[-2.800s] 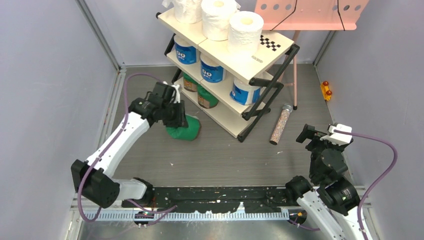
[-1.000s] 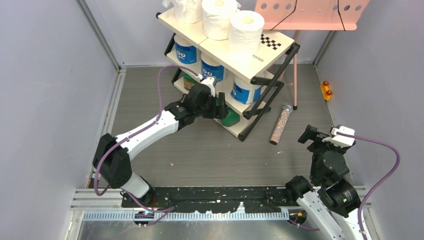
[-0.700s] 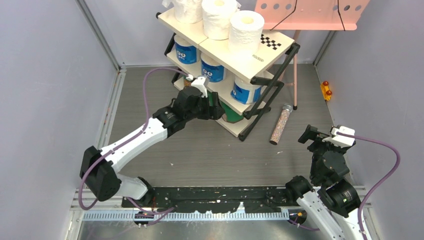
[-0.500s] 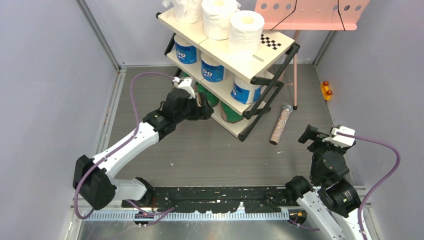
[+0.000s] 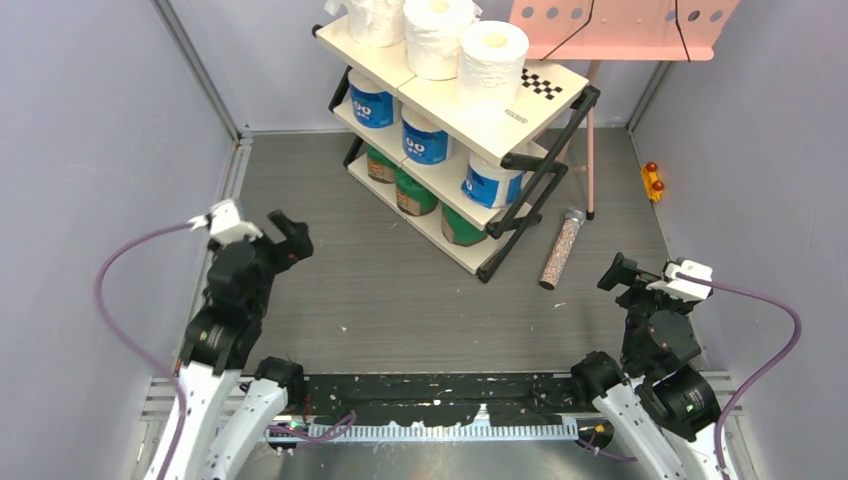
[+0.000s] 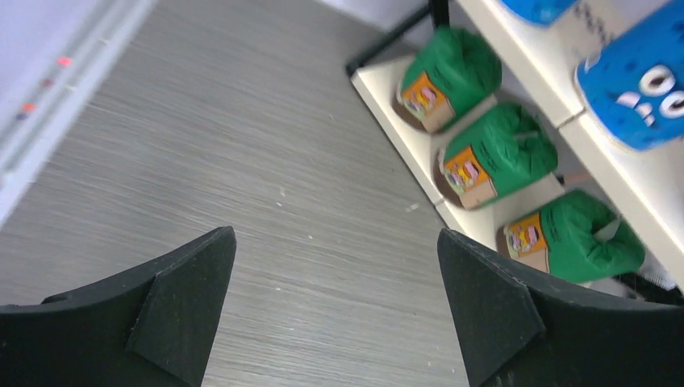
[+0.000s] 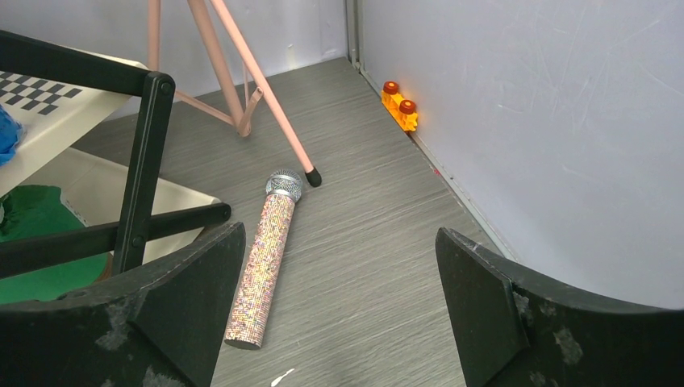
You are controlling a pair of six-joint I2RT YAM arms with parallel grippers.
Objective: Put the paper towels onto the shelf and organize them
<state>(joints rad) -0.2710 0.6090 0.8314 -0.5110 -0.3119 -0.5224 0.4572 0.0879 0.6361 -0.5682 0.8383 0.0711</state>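
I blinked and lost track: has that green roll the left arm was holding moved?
Yes. The green roll went rightward from the floor beside the shelf onto its bottom board, at the right end next to two other green rolls.

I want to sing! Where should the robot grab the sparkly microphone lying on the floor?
Probably the microphone at the middle of its sparkly handle, coming straight down with the right end effector, fingers either side of its narrow width. It lies flat, long and thin, with bare floor on both sides.
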